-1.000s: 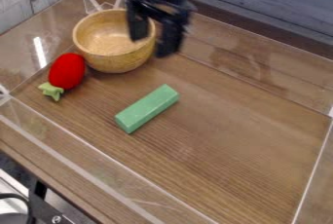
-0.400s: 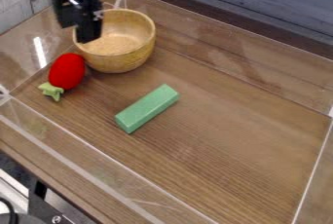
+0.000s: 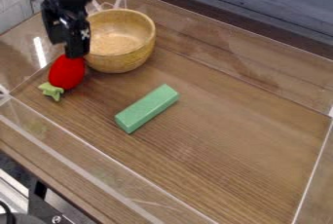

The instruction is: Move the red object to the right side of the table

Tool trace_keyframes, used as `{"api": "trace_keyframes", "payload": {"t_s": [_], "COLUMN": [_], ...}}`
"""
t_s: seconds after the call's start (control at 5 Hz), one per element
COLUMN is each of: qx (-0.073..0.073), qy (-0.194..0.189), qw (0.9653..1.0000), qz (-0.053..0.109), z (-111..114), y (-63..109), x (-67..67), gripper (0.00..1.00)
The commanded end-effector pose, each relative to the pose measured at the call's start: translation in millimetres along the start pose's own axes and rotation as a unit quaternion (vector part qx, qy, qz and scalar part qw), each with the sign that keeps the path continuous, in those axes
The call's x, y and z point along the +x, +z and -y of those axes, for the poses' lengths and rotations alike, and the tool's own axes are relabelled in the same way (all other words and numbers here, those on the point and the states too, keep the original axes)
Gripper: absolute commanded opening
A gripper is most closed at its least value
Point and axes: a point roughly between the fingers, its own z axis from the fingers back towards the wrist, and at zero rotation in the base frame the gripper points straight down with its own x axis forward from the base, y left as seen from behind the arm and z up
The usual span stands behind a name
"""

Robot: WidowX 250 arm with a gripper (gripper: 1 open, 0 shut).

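Note:
The red object [image 3: 66, 73], a small strawberry-like toy with a pale green leafy cap, lies near the left edge of the wood-grain table [image 3: 235, 130]. My black gripper [image 3: 65, 43] hangs just above and slightly behind it, pointing straight down. Its jaws stand open with nothing between them, and the fingertips hover close over the top of the toy. Whether they touch it I cannot tell.
A wooden bowl [image 3: 117, 40] stands right beside the gripper, at the back left. A green rectangular block [image 3: 147, 108] lies diagonally near the middle. Low clear plastic walls [image 3: 307, 184] edge the tabletop.
The gripper has swung left from over the bowl's right rim, past the bowl, and dropped lower until it hangs over the red toy. It has stayed open. Nothing else moved.

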Motion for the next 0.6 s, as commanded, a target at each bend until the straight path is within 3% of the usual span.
{"api": "trace_keyframes", "payload": {"t_s": [0.0,0.2,0.4], "qx": [0.019,0.02,0.015], "qy": [0.009,0.016,0.019], "qw": [0.9997,0.9996,0.9995], "qz": [0.012,0.014,0.019], "z": [-14,-20,-19], "y": [-5.0,-15.4,-11.6], "x": [5.7,12.6,14.4], "gripper": [1.0,1.0,1.0]}}
